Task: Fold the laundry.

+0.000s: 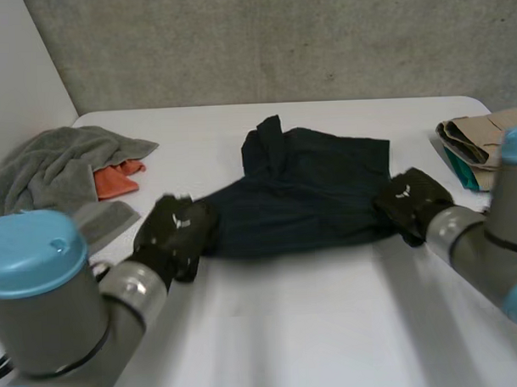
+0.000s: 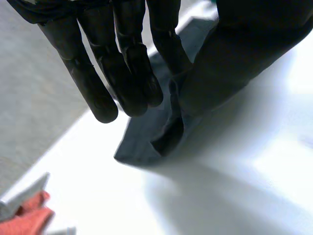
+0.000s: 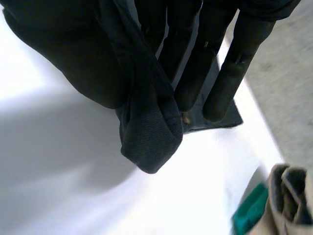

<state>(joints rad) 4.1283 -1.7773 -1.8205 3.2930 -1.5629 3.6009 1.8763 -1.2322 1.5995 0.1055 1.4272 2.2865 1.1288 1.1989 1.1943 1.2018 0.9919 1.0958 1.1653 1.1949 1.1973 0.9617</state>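
A rumpled dark navy cloth garment (image 1: 301, 192) lies mid-frame on the white desk (image 1: 331, 327), bunched at its upper left. The left robot hand (image 1: 173, 230) pinches its lower-left corner, the right robot hand (image 1: 412, 201) its lower-right corner. Bare desk lies open across the lower frame. A grey towel (image 1: 54, 167) sits far left, folded beige cloth (image 1: 481, 135) far right.

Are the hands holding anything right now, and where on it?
Both hold the dark navy cloth garment: the left hand pinches its near left corner, the right hand its near right corner.
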